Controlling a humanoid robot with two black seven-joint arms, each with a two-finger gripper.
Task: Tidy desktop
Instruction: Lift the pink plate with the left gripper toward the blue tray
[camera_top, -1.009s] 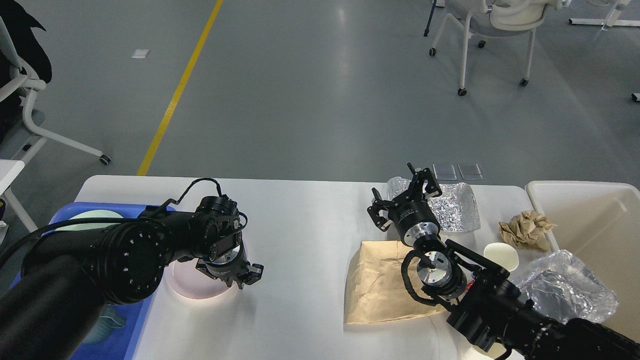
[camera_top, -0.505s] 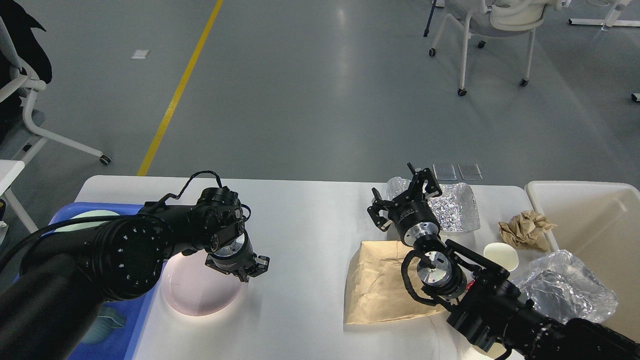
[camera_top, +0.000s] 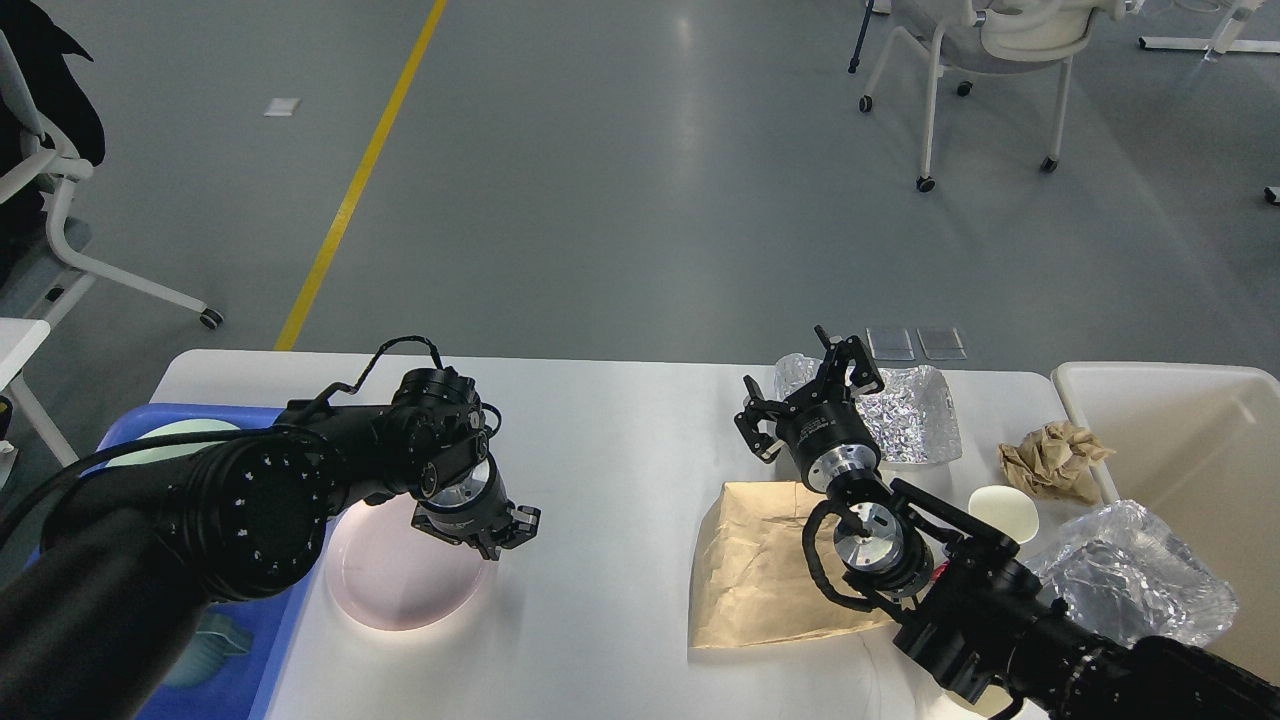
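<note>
One white desktop (camera_top: 620, 440), grey floor (camera_top: 620, 180)

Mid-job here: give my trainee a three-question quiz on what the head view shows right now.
1. True or false: the right gripper hangs open above the crinkled silver foil tray.
2. Which is nearest the left gripper? A) crumpled brown paper ball B) round pale pink plate C) flat brown paper bag
3. Fill in: the small round cream lid lies on the white ____.

Key: 1 true; 2 B; 3 desktop.
</note>
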